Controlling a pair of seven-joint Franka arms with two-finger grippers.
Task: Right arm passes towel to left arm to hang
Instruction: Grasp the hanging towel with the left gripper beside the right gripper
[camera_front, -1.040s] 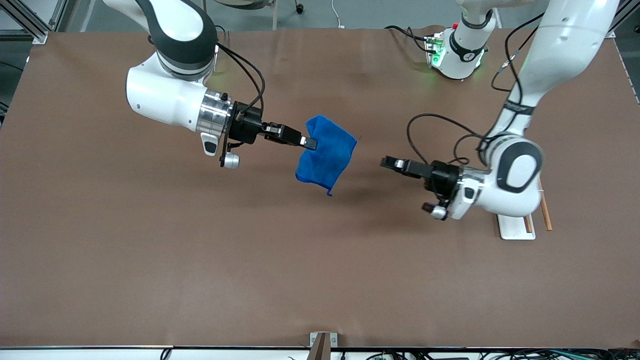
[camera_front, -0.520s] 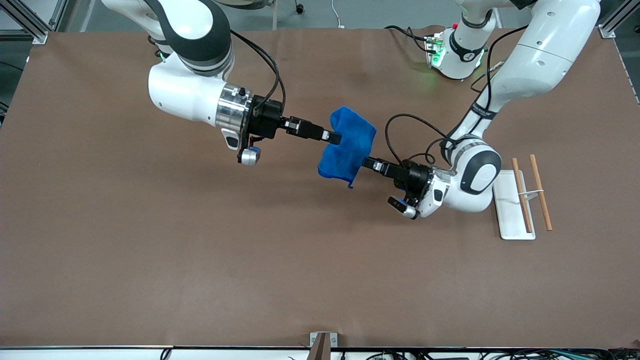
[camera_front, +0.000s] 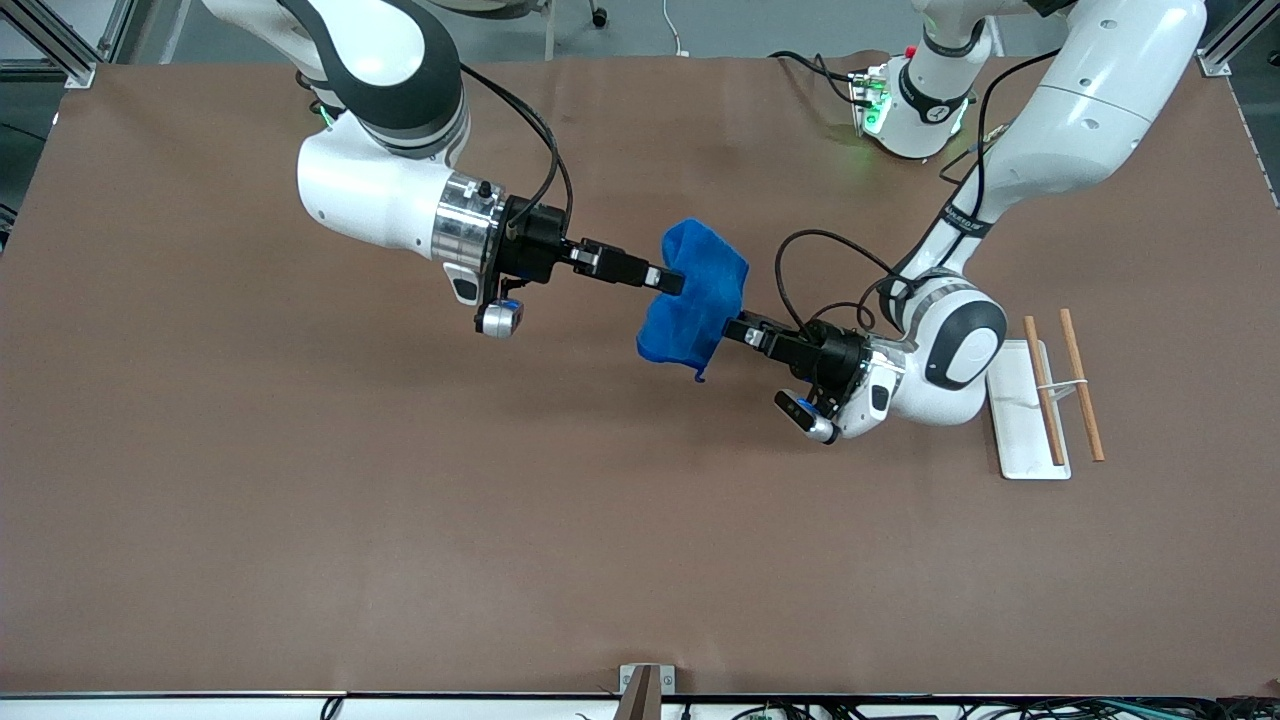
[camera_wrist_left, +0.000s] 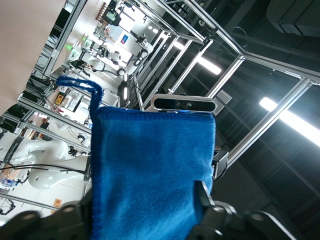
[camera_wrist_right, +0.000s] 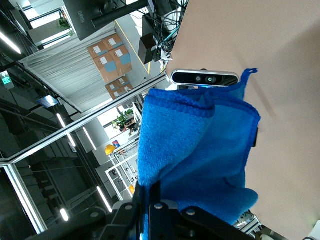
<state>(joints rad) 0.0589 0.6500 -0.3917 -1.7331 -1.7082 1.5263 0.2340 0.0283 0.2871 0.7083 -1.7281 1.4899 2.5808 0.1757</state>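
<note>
Two grippers meet at the towel (camera_front: 695, 300), above mid-table (camera_front: 300, 520). Right gripper (camera_front: 668, 282): clamped on one fuzzy, folded blue edge. Left gripper (camera_front: 733, 328): black fingers (camera_wrist_left: 202, 192) flank the hemmed end, grip undetermined. Towel droops, plush. White tray (camera_front: 1020, 440) and wooden sticks (camera_front: 1082, 390) lie beside the left arm (camera_front: 960, 350).

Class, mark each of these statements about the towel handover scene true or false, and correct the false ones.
1. The right gripper is shut on the towel. True.
2. The towel lies flat on the table. False: it hangs in the air between the two grippers.
3. The left gripper is at the towel, its fingers either side of the cloth. True.
4. The white tray lies toward the right arm's end of the table. False: it lies toward the left arm's end.
5. Two wooden sticks lie at the tray. True.
</note>
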